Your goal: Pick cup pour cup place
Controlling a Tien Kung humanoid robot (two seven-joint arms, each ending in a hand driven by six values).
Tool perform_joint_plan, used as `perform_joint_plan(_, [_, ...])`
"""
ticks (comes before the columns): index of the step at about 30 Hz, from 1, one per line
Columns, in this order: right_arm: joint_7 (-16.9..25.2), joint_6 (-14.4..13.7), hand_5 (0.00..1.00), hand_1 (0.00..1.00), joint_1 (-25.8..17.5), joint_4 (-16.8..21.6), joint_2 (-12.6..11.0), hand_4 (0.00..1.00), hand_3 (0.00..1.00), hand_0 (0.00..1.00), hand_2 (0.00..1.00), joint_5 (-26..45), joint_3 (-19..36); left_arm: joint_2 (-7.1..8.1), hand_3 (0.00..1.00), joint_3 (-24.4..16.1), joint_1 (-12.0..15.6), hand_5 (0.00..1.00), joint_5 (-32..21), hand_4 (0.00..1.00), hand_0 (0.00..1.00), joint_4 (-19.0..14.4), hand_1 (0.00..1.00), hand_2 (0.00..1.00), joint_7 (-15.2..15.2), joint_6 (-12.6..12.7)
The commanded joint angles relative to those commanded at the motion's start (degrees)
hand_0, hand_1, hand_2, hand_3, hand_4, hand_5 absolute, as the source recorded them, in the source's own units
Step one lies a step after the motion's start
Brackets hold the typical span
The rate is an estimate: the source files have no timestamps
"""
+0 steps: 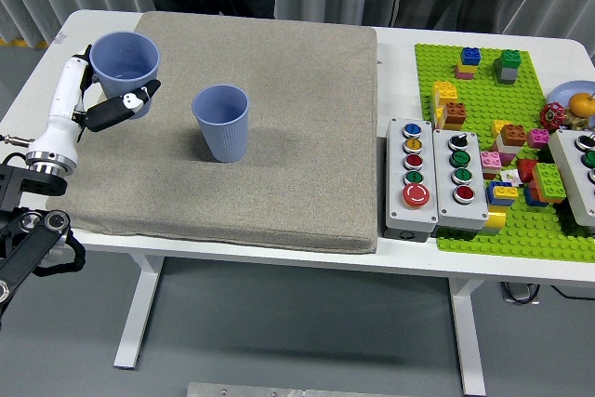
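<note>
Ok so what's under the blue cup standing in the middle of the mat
The standing blue cup rests directly on the grey mat, which covers the white table. Its base hides the mat patch beneath. The left hand holds the other cup.

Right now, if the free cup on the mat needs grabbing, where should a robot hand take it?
Wrap the side wall of the cup around mid-height, coming from its right. It stands upright, mouth open, and that side of the mat is bare. The left robot hand holds the other cup.
</note>
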Motion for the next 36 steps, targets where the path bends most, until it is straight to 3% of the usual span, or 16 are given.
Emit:
perform_joint_plan(4, [-0.02,-0.08,0.197,0.67,0.13,0.0,-0.08,0.002,0.611,0.715,0.648,0.17,-0.12,2.56,0.595,2.29,-1.97,0.189,3.52,0.756,0.601,-1.01,0.577,0.634,1.56,-0.61])
perform_joint_plan(9, [0.0,-0.13,0.196,0.669,0.22,0.0,-0.12,0.002,0.611,0.715,0.649,0.24,-0.19,3.85,0.594,4.06,-3.28,0.186,6.19,0.752,0.597,-1.82,0.578,0.634,2.76,-1.2])
perform_joint_plan(22, [0.12,-0.3,0.195,0.669,0.44,0.0,-0.18,0.002,0.611,0.715,0.648,0.82,-0.54,4.03,0.592,6.06,-6.05,0.19,21.87,0.748,0.599,-2.24,0.58,0.634,6.14,-2.17])
perform_joint_plan(32, [0.15,-0.3,0.193,0.669,0.43,0.0,-0.23,0.002,0.611,0.715,0.649,0.87,-0.59,5.1,0.592,8.33,-7.43,0.19,26.91,0.745,0.598,-2.02,0.579,0.632,7.17,-2.55])
perform_joint_plan(36, [0.14,-0.26,0.193,0.669,0.49,0.0,-0.25,0.002,0.611,0.715,0.649,0.81,-0.59,5.56,0.592,9.33,-8.16,0.191,31.15,0.744,0.599,-1.49,0.579,0.63,7.97,-2.61])
